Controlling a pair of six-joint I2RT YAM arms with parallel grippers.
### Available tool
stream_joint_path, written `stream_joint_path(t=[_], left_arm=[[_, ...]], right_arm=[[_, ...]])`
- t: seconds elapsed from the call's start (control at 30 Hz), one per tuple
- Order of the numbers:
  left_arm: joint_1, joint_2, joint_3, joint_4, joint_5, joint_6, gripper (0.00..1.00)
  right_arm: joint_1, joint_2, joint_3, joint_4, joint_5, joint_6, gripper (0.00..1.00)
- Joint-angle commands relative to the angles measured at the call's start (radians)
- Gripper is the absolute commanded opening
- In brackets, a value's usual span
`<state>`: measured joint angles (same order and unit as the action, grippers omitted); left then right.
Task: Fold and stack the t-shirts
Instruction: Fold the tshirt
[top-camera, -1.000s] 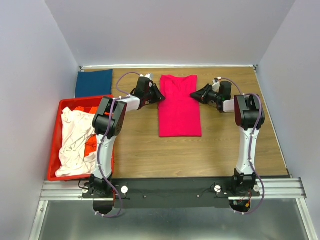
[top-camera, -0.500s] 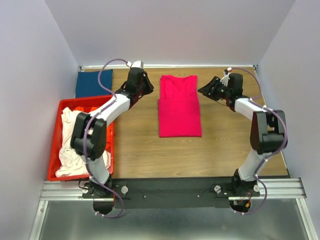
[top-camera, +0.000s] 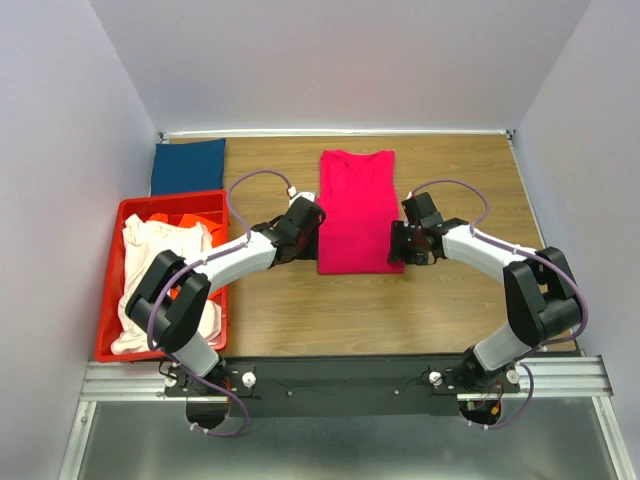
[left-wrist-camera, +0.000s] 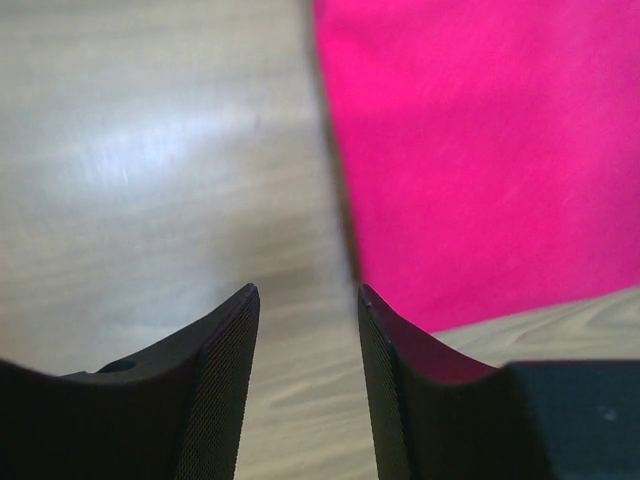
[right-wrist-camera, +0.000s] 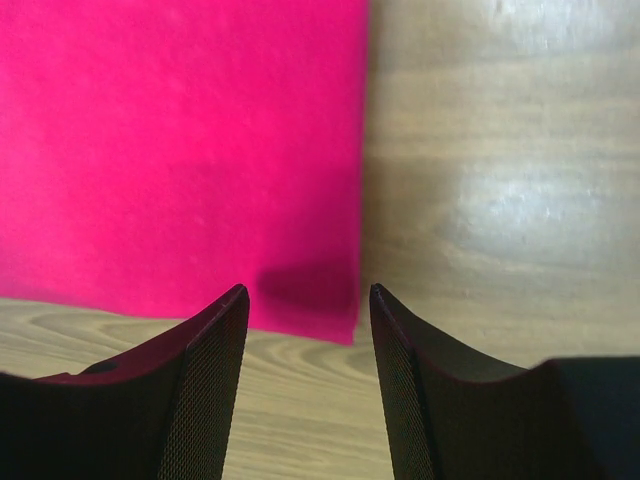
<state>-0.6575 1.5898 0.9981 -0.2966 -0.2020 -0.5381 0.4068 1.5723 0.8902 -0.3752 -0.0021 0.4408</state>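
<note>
Top external view is showing both arms having swung back from the collar end of the magenta-pink t-shirt (top-camera: 358, 210) to its near hem, and both pairs of fingers having spread apart on the way. The sleeves are lying tucked in, so the shirt is forming a long narrow strip in the middle of the surface (top-camera: 300, 310). This is suggesting that the lengthwise fold is done and the hem-to-collar fold is coming next. The left fingers (top-camera: 307, 232) are hovering just beside the hem corner at 7 o'clock of the shirt, and the right fingers (top-camera: 398, 245) beside the corner at 5 o'clock. Both pairs are standing open and gripping nothing. From the left wrist, the cloth's side edge is running away from the gap toward 12 o'clock, with the pink lying at 1 o'clock. From the right wrist, the hem corner is sitting just ahead of the gap, with the cloth spreading toward 11 o'clock. Neither pair is pinching the cloth yet.
</note>
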Motion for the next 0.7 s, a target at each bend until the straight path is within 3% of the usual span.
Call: stream_joint_path(t=[0.0, 0.53, 0.67], left_arm=[[-0.025, -0.051, -0.029, -0.032, -0.017, -0.036, 0.53], [-0.036, -0.013, -0.029, -0.004, 0.064, -0.033, 0.52], [-0.040, 0.001, -0.023, -0.012, 0.075, -0.031, 0.51]], right_arm=[[0.027, -0.003, -0.008, -0.073, 0.091, -0.001, 0.58], [0.073, 0.077, -0.051, -0.108, 0.103, 0.036, 0.50], [0.078, 0.101, -0.051, -0.110, 0.100, 0.036, 0.36]])
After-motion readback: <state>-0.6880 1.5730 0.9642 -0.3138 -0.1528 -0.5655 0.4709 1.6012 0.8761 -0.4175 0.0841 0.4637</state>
